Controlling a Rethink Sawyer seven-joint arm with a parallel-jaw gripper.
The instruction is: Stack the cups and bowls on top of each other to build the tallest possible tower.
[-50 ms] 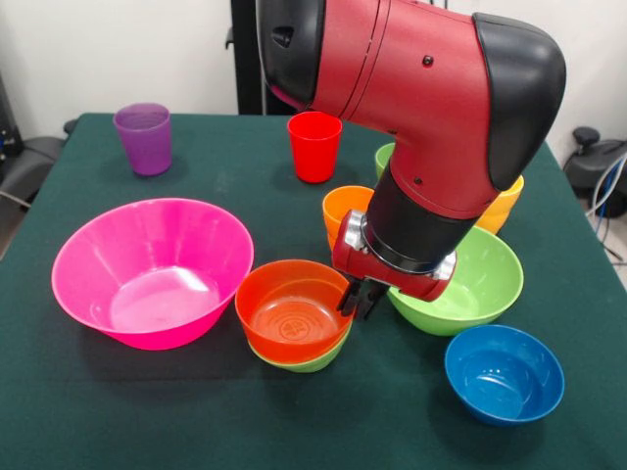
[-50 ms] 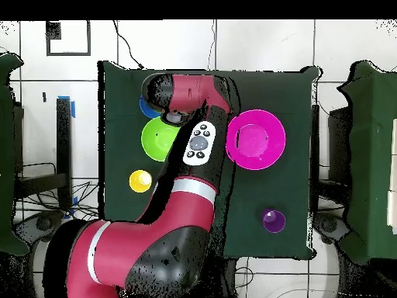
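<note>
Gripper at the rim of the nested red-orange bowl, on the green table.

The red and black arm's gripper (image 1: 359,299) hangs with its dark fingertips at the right rim of the glossy red-orange plastic bowl (image 1: 291,309), which sits nested in a small lime green plastic bowl (image 1: 312,358) near the table's front edge. Whether the jaws are released or clenched on the rim cannot be told. The huge pink plastic bowl (image 1: 152,269) stands just left of this pair, the large lime green bowl (image 1: 477,284) just right behind the gripper, and the blue bowl (image 1: 504,373) further right. An orange plastic tumbler (image 1: 342,211) stands just behind the gripper; purple (image 1: 144,138) and red (image 1: 314,146) tumblers stand well back.
</note>
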